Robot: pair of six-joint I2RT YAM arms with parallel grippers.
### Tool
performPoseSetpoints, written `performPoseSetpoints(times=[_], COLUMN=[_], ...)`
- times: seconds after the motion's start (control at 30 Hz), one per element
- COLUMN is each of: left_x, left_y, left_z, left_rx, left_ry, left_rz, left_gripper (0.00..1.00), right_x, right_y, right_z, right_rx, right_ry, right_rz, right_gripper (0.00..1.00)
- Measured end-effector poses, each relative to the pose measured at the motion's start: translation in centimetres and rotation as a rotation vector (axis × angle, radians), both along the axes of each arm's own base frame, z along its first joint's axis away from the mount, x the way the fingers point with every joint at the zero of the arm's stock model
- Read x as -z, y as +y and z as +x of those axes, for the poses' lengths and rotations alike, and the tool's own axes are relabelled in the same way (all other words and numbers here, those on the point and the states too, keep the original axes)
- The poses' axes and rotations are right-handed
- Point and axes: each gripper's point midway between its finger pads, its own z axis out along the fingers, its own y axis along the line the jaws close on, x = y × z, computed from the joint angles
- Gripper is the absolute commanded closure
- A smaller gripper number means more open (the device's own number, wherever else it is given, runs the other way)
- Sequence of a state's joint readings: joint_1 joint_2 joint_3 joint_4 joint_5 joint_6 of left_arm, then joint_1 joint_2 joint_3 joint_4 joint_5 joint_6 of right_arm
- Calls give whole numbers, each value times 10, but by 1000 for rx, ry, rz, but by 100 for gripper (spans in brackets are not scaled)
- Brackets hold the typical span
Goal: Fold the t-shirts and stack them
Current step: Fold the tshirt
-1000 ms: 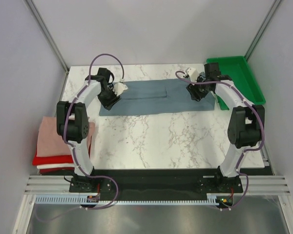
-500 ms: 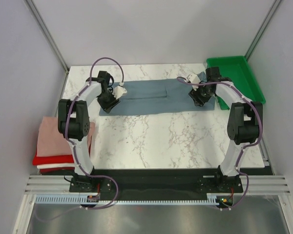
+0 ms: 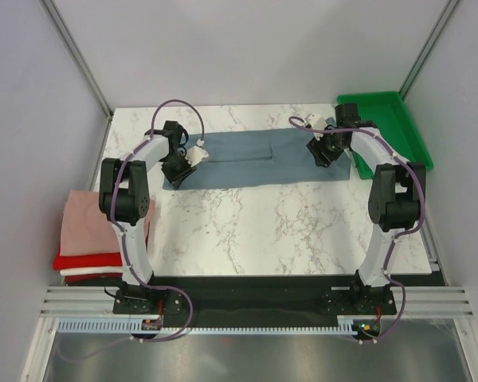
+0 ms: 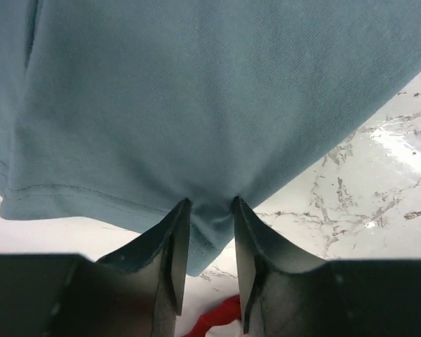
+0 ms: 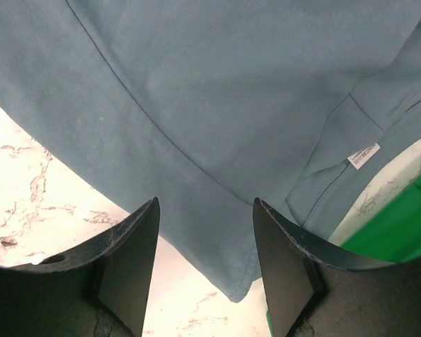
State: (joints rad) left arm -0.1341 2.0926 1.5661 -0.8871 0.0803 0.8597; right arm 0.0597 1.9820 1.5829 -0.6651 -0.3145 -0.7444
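The slate blue-grey t-shirt (image 3: 255, 159) lies folded into a long strip across the far part of the marble table (image 3: 287, 223). My left gripper (image 3: 177, 169) is at its near left corner. In the left wrist view it (image 4: 210, 203) is closing on a puckered bit of the shirt's (image 4: 196, 105) corner. My right gripper (image 3: 323, 153) is over the shirt's right end. In the right wrist view it (image 5: 205, 202) is wide open above the shirt's (image 5: 217, 91) hemmed corner, holding nothing. Folded dusty-pink (image 3: 88, 219), red (image 3: 84, 260) and white (image 3: 80, 274) shirts are stacked at the left.
A green plastic tray (image 3: 398, 119) stands at the back right, just past the shirt's right end, and shows in the right wrist view (image 5: 400, 225). A white label (image 5: 363, 156) sits on the shirt. Grey walls close in the left and right sides.
Both wrists have moved slightly down. The left gripper stays at the shirt's left corner. The shirt lies almost as before.
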Motion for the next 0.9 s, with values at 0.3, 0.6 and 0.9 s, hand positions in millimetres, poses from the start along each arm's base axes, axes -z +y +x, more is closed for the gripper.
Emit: performPoseSetpoints(times=[0.3, 0.6, 0.9], left_x=[1, -22, -58], left_y=[0, -38, -125], left_z=[-9, -110, -191], left_rx=[31, 229, 492], left_ry=[5, 245, 361], left_rz=[7, 21, -81], left_gripper=[98, 97, 52], right_x=[-6, -30, 7], right_y=[-6, -17, -9], right_z=[8, 61, 80], right_rx=[66, 168, 184], right_ry=[-20, -154, -116], right_rz=[-16, -39, -25], right_gripper=[36, 36, 36])
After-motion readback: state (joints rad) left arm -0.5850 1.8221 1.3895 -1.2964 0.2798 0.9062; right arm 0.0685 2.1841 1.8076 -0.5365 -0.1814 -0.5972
